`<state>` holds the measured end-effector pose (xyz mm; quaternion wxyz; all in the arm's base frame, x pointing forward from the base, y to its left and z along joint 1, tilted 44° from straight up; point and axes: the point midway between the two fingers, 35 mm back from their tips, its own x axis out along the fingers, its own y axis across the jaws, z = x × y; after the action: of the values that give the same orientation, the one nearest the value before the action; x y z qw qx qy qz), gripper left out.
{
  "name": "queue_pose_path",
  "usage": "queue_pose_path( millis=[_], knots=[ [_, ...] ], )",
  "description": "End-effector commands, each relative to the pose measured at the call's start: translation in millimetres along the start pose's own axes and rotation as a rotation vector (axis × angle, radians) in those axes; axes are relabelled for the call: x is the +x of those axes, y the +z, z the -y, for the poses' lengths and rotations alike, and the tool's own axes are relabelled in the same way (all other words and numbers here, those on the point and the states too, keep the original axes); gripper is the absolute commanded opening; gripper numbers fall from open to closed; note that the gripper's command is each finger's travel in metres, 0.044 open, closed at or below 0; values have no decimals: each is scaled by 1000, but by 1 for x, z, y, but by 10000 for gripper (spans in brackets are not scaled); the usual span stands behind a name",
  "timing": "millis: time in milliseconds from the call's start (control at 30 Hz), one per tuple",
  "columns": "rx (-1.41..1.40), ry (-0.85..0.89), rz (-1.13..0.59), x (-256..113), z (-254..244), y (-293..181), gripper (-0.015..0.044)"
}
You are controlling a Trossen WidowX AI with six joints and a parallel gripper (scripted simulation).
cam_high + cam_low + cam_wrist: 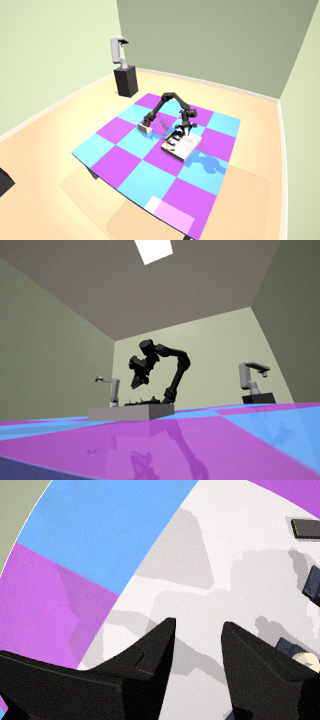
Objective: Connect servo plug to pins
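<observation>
The small dark flat plug (pixel 172 149) (pixel 306 529) lies on the white block (pixel 178 152) (pixel 116 413) (pixel 220 510), at the upper right in the wrist view. Its orange lead (pixel 166 145) runs back to the nearest of the dark servos (pixel 171 142). The row of yellowish pins (pixel 168 136) is small in the top view; its coloured band and dot cannot be made out. My gripper (pixel 186 134) (pixel 199 628) is partly open and empty, pointing down above the block, well away from the plug. The plug's holes are too small to tell apart.
Two more servos stand in the row, the middle one (pixel 176 137) and one close to the gripper at the far end. The arm's base (pixel 144 128) is left of the block. A grey arm (pixel 115 50) (pixel 245 376) stands on a dark pedestal (pixel 126 82) beyond the table.
</observation>
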<state>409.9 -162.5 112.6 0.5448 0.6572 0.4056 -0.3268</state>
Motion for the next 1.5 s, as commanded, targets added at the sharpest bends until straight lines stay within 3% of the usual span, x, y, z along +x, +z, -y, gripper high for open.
queue_pose_path(
  millis=[0,1467],
  knots=[
    [114,-45,-33,9,8,12,115],
    [1370,-555,-285,68,111,100,115]
  ],
)
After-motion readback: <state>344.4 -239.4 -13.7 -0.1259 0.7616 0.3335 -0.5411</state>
